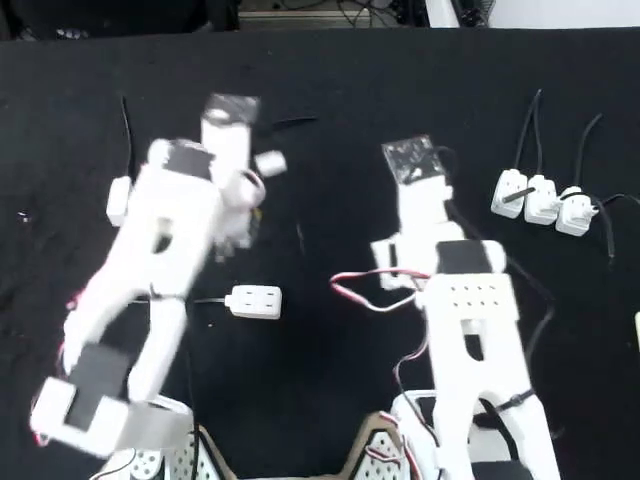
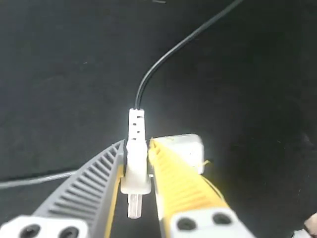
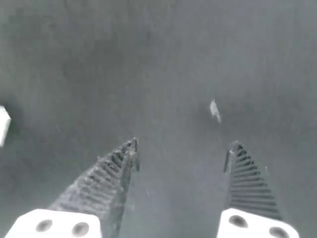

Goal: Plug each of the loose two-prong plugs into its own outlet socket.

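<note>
Black tabletop [image 1: 330,70], left half: left gripper [image 2: 136,145] pinches white plug [image 2: 135,168] by its sides, cord [image 2: 163,59] trailing free, prob. to steer it into outlet socket [image 1: 255,301] lying nearer arms' edge. Mid-table, right gripper [image 3: 184,144] gapes empty, on standby.

The right gripper [image 3: 184,144], its dark ribbed plastic fingers [image 3: 104,183] spread wide, hangs over black cloth [image 3: 163,59]. From its fingertips, a small pale fleck [image 3: 214,110] lies about one o'clock, a white object's edge [image 3: 3,125] at nine.
</note>
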